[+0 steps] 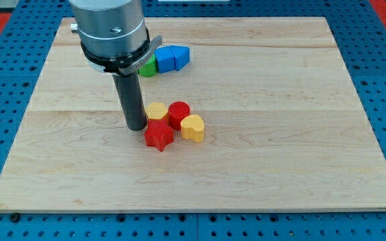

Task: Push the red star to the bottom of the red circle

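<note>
Rod, dark and straight, hangs from a grey metal cylinder housing (110, 30) at the far left of the board. My tip (137, 127) sits on the pale wooden board (280, 161), touching or just beside the left edge of the block cluster. No pincer on this rig, so no open or closed state to report; nothing is held.

Red star-shaped block (159, 136) lies right of my tip and slightly nearer, at the near-left of the cluster. Red circular block (179, 114) sits just far-right of the star, touching or nearly so. So the star is at the near-left of the circle, not straight below it.

Yellow block (156, 111), shape unclear, is wedged between rod and red circle, far side of the star. Yellow heart-shaped block (193, 127) touches the circle's near-right side.

Far off, near the housing: two blue blocks side by side with a green block (149, 67) at their left, partly hidden; shapes not clear.

Blue perforated table (380, 40) surrounds the board. No readable writing, labels or brands anywhere.
</note>
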`<control>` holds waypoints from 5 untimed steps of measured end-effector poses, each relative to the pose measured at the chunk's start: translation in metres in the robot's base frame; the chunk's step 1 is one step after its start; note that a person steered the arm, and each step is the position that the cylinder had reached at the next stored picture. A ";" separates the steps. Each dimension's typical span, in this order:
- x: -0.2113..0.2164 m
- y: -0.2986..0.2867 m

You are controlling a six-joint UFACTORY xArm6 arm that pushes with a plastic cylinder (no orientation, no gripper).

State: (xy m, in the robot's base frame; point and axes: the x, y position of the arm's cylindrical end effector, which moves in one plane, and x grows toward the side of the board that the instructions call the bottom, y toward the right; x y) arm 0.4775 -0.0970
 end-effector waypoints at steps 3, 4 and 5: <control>0.013 -0.016; 0.019 -0.007; 0.019 0.026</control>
